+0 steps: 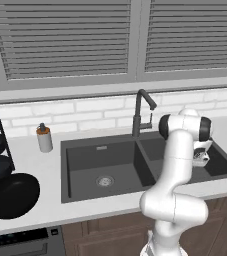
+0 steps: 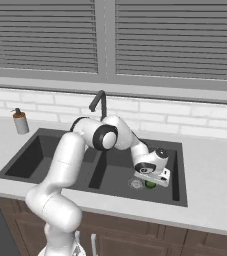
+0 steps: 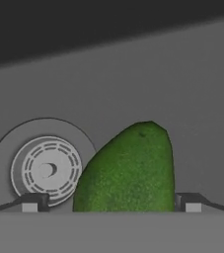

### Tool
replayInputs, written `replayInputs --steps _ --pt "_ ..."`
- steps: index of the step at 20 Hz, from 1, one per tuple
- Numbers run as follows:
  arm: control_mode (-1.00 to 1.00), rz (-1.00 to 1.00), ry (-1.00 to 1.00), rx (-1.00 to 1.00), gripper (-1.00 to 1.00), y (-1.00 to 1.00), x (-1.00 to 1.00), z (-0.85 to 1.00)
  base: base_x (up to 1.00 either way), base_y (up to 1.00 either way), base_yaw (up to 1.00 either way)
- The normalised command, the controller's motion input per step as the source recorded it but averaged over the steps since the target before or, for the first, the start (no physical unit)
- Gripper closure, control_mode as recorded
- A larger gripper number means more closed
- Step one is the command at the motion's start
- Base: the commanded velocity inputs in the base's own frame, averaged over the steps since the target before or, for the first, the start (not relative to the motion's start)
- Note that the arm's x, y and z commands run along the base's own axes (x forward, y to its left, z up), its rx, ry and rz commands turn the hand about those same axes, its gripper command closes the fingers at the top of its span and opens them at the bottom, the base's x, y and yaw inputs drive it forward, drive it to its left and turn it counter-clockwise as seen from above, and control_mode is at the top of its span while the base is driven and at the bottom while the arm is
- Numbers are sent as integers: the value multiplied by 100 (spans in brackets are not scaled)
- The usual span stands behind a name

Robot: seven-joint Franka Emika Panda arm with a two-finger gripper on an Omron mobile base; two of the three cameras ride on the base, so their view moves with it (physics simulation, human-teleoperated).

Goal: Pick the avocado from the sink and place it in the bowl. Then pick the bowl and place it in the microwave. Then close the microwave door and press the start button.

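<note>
The sink (image 2: pixel 92 165) is sunk into the pale surface (image 1: pixel 35 165), and the wide black bowl (image 1: pixel 12 196) waits by the surface's left edge. Down in the right basin, the claw (image 2: pixel 152 181) hangs with fingers spread apart, straddling the avocado (image 3: pixel 128 170) beside the drain (image 3: pixel 45 169), apparently to grip it. The fruit's lower part is cut off.

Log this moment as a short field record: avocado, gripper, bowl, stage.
avocado: green, lying on the floor of the sink's right basin, beside the round drain
gripper: open, lowered into that basin, one fingertip on each side of the avocado
bowl: black, on the counter left of the sink
stage: avocado not yet gripped
</note>
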Motion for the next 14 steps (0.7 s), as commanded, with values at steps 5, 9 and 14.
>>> replayInputs --steps 5,9,14 --pt "-100 0 0 0 -100 0 4 -14 0 0 0" --pt "-100 0 1 0 100 1 0 -20 0 0 0" --pt "-100 0 -3 0 100 17 -26 29 0 0 0"
